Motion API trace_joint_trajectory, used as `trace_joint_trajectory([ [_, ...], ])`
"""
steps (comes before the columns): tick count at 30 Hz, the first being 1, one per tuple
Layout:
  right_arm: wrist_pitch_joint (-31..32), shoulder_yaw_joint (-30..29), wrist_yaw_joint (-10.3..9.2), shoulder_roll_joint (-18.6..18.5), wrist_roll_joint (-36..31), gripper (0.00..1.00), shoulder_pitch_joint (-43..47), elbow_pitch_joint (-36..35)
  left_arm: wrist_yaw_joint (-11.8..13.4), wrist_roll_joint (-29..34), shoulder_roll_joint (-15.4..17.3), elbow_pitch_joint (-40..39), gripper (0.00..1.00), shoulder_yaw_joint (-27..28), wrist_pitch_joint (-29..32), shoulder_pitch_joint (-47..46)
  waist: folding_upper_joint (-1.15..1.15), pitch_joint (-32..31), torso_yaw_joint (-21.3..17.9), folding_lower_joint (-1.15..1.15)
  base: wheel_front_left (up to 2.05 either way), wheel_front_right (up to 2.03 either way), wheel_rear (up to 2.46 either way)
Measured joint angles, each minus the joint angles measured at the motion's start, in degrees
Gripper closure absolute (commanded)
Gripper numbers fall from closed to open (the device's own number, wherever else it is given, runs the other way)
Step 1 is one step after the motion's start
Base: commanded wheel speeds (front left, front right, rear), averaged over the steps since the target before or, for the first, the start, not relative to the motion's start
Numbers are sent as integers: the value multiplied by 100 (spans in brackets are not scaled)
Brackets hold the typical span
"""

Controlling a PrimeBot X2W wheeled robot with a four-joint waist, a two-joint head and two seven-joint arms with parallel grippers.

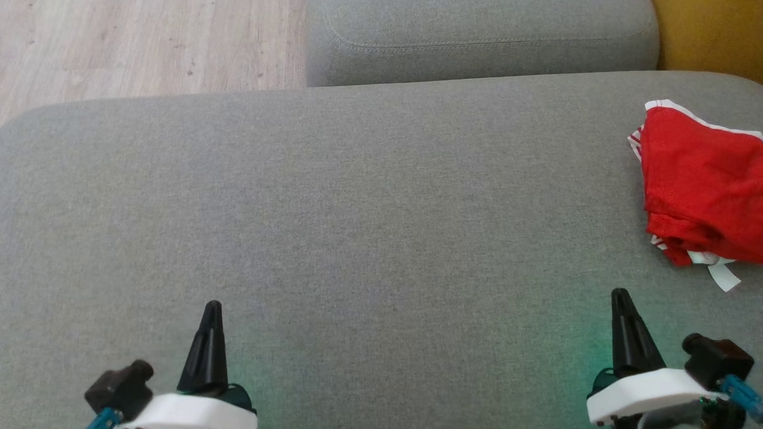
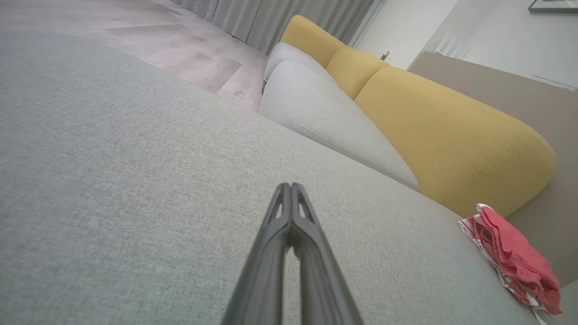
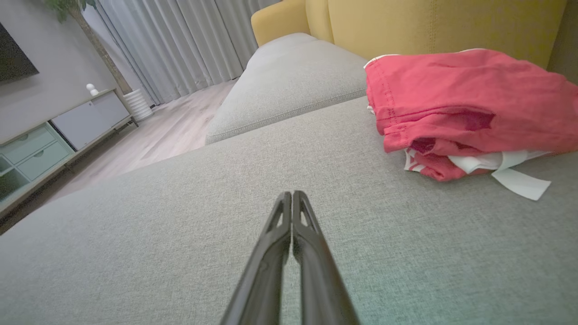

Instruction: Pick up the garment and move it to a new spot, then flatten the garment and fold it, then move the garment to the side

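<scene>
Fingers [image 1: 208, 348] closed; garment [image 1: 706, 188], seemingly folded, far right.

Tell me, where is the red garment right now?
The red garment lies bunched at the far right of the grey sofa seat in the head view, ahead of the right fingers.

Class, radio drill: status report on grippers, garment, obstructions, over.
Left gripper shut, empty. Right gripper shut, empty. Red garment heaped, far right of grey cushion, untouched. No obstruction seen.

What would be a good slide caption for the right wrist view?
Shut right claw pointing across the grey fabric sofa cushion, with the bunched red-and-white cloth garment lying ahead to its right.
</scene>
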Motion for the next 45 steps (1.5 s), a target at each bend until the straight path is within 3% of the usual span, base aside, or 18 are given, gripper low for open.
trace_joint_trajectory([
  [45,737,-359,0,7,3072,100,-37,-245,-1,-2482,27,-116,100,509,687,-138,0,-50,4,0,0,0,0],
])
